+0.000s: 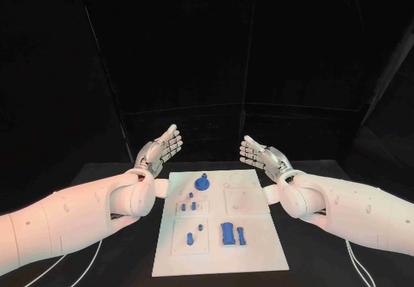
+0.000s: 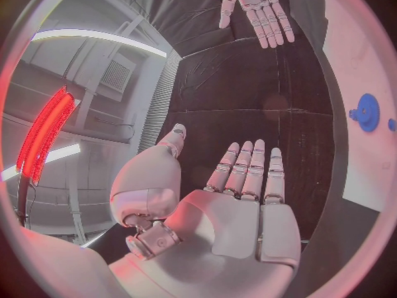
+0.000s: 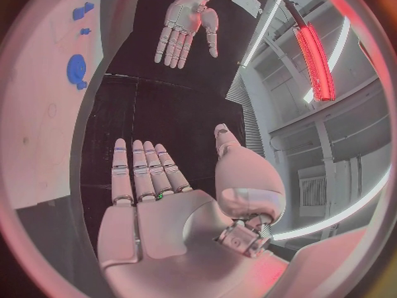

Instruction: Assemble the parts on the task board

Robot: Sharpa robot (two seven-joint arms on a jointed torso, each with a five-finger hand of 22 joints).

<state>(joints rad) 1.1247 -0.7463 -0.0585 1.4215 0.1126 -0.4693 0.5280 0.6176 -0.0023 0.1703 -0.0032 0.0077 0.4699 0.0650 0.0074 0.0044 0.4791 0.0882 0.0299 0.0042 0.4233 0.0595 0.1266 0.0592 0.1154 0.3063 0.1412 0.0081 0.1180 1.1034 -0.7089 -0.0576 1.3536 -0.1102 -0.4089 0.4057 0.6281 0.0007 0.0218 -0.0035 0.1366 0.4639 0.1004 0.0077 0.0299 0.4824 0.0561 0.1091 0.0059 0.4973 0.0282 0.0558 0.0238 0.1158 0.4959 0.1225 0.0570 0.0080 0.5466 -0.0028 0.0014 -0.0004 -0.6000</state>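
Observation:
The white task board (image 1: pixel 255 239) lies in the middle of the black table. On it are a round blue part (image 1: pixel 203 182) near the far end, small blue pegs (image 1: pixel 188 206) at mid-board, and a larger blue block (image 1: pixel 228 232) with a narrow piece beside it near the front. My left hand (image 1: pixel 161 149) is raised beyond the board's far left corner, fingers straight and apart, holding nothing. My right hand (image 1: pixel 262 155) is raised beyond the far right corner, likewise flat and empty. The left wrist view shows my left hand (image 2: pixel 240 198) and the round blue part (image 2: pixel 366 111); the right wrist view shows my right hand (image 3: pixel 153 198).
Black table surface (image 1: pixel 103 173) surrounds the board on all sides. A dark curtain (image 1: pixel 224 66) hangs behind the table. Thin cables (image 1: pixel 95 254) run across the table under both arms.

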